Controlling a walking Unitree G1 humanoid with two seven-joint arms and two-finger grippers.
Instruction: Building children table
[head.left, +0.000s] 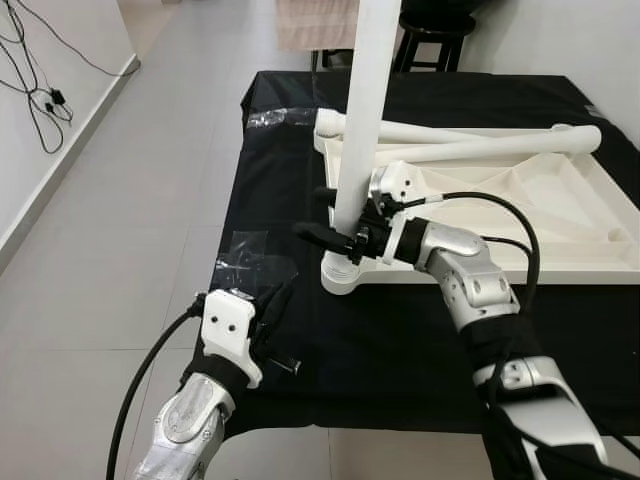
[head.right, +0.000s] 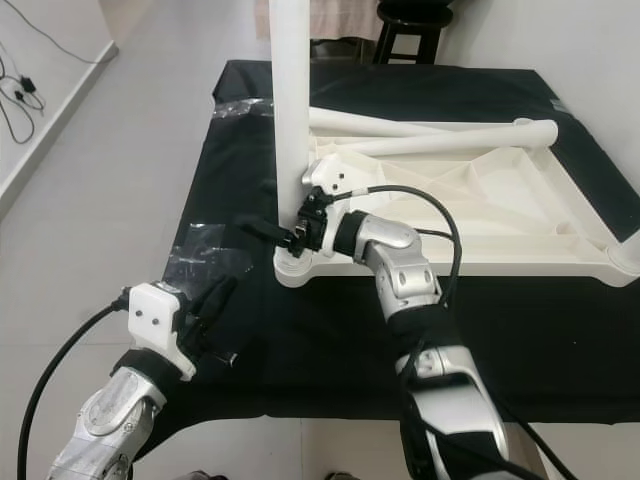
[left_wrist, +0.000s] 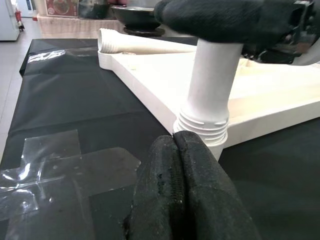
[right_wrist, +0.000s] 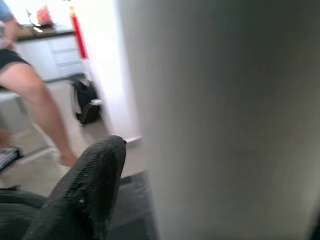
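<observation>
Centrally in the left eye view, a white plastic children's tabletop (head.left: 560, 215) lies upside down on a black cloth-covered table (head.left: 400, 350), filling the right half of the frame. From its near-left corner socket a tall white tubular table leg (head.left: 362, 110) stands upright, running out of the top edge. The right gripper (head.left: 340, 238) reaches in from the lower right and closes its black fingers around the lower part of this leg, just above the ribbed collar where it meets the socket. Two more white tubular legs (head.left: 470, 140) lie loose across the far side of the tabletop, toward the upper right. At the lower left, the left gripper (head.left: 272, 318) rests over the black cloth with its fingers pressed together and empty, near the corner socket but apart from it. Beside it, pieces of clear crumpled tape (head.left: 245, 255) sit on the cloth. A dark wooden stool (head.left: 437, 35) stands at the top centre beyond the table.
</observation>
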